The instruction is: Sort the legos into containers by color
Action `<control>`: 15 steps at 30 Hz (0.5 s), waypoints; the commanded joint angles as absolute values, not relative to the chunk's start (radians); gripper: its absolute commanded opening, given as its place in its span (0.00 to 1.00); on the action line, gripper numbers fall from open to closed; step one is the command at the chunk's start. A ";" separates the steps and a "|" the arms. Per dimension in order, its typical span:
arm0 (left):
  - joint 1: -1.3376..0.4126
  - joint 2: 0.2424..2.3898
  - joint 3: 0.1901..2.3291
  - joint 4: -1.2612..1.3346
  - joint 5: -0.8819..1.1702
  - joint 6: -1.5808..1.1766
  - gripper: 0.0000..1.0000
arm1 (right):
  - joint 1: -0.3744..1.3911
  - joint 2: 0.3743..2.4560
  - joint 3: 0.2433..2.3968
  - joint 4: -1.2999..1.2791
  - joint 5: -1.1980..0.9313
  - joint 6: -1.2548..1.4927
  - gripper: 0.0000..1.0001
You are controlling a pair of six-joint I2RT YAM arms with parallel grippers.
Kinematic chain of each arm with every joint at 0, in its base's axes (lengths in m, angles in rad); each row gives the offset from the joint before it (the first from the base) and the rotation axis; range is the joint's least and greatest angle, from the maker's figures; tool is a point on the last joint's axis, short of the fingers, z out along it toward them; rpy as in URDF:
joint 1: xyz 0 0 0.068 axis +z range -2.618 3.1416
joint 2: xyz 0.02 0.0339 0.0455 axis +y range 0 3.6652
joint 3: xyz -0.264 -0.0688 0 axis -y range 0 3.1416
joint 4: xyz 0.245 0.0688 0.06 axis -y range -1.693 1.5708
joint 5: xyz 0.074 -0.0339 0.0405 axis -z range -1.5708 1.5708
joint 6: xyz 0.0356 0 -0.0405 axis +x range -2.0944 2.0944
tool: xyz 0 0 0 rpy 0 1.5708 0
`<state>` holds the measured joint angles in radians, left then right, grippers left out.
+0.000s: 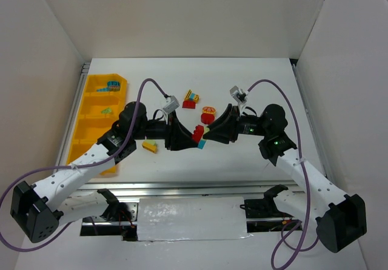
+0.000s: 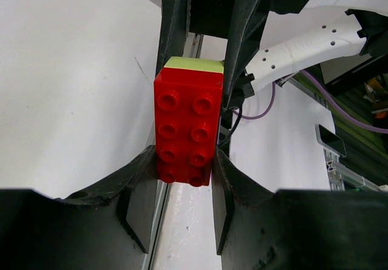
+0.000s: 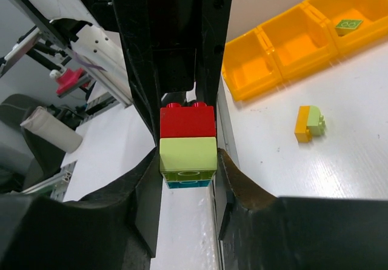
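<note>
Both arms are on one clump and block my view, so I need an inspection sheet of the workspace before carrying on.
Surface: white table, no spills seen.
Job's things: yellow bin tray at left holds teal-blue bricks in its far compartment and a pale green brick in the next; loose on the table are a yellow-and-green pair, a red-yellow-teal clump and a red-and-yellow piece.
Clutter: nothing seen.
Grippers: left gripper shut on the red end of the held stack, right gripper shut on its green and teal end.
Cables: left purple cable and right purple cable arch off the wrists, clear of the bricks.
Surroundings: white walls, metal rail at near edge.
</note>
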<state>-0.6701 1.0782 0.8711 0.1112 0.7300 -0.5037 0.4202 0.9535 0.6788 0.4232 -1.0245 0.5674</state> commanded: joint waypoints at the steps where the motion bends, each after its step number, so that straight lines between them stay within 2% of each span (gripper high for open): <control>1: -0.670 1.045 0.897 0.160 0.749 -0.508 0.00 | 0.413 0.946 0.669 0.503 -1.019 0.587 0.31; 2: -0.669 1.045 0.896 0.160 0.749 -0.508 0.00 | 0.413 0.948 0.667 0.508 -1.023 0.589 0.25; 4: -0.667 1.040 0.896 0.156 0.739 -0.509 0.00 | 0.413 0.951 0.669 0.505 -1.026 0.584 0.02; 15: -0.629 1.009 0.887 0.144 0.759 -0.509 0.00 | 0.348 0.973 0.672 0.486 -1.158 0.531 0.00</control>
<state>-0.6460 1.0512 0.8711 0.1036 0.7319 -0.5034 0.3710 0.9615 0.6773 0.4431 -1.0912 0.5648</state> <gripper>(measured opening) 0.473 0.437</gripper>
